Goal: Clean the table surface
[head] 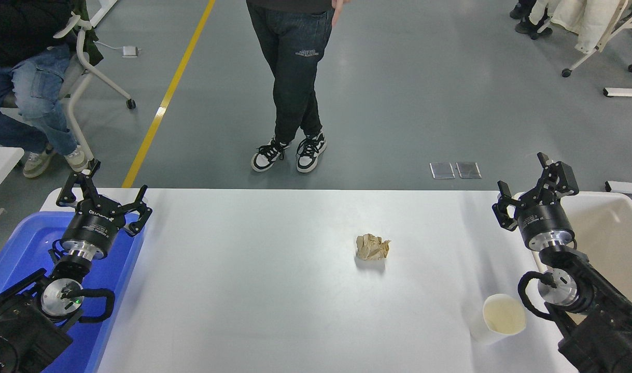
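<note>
The white table surface [253, 280] fills the lower middle of the head view. A crumpled brown paper ball [372, 247] lies on it right of centre. A white paper cup [500, 317] stands near the front right, open side up. My right gripper [523, 182] is open and empty at the table's right edge, well right of the paper ball and beyond the cup. My left gripper [102, 184] is open and empty, parked at the lower left over the blue tub.
A blue plastic tub [20, 248] sits at the table's left end and a beige plastic bin [603, 233] at the right end. A person [290, 77] stands beyond the far edge. Another person [30, 93] sits at the far left.
</note>
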Robot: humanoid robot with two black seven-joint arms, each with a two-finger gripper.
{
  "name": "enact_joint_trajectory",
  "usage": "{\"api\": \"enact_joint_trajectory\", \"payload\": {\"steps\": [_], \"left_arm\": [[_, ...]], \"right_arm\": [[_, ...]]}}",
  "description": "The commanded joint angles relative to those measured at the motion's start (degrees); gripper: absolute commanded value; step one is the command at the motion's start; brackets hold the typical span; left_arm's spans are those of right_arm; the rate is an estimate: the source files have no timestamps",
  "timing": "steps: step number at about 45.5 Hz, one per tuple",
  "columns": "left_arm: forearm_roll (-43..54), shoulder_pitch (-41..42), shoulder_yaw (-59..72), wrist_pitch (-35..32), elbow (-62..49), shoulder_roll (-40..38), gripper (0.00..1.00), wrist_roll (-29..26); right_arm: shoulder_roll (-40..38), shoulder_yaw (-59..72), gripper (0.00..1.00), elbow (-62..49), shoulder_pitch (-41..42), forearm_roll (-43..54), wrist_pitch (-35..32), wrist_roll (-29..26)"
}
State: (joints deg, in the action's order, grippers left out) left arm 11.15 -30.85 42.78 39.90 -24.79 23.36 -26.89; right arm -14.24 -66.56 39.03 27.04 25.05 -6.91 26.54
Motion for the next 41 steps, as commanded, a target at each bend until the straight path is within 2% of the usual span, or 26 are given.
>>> {"api": "enact_joint_trajectory", "payload": {"steps": [1, 41], "left_arm": [[0.01, 0.00, 0.02, 0.00, 0.00, 0.02, 1.00, 0.00], [0.01, 0.00, 0.02, 0.00, 0.00, -0.07, 1.00, 0.00]], "right_arm": [[0.01, 0.02, 1.00, 0.00, 0.12, 0.00, 0.14, 0.00], [-0.17, -0.24, 1.00, 0.17, -0.40, 0.00, 0.06, 0.00]]}}
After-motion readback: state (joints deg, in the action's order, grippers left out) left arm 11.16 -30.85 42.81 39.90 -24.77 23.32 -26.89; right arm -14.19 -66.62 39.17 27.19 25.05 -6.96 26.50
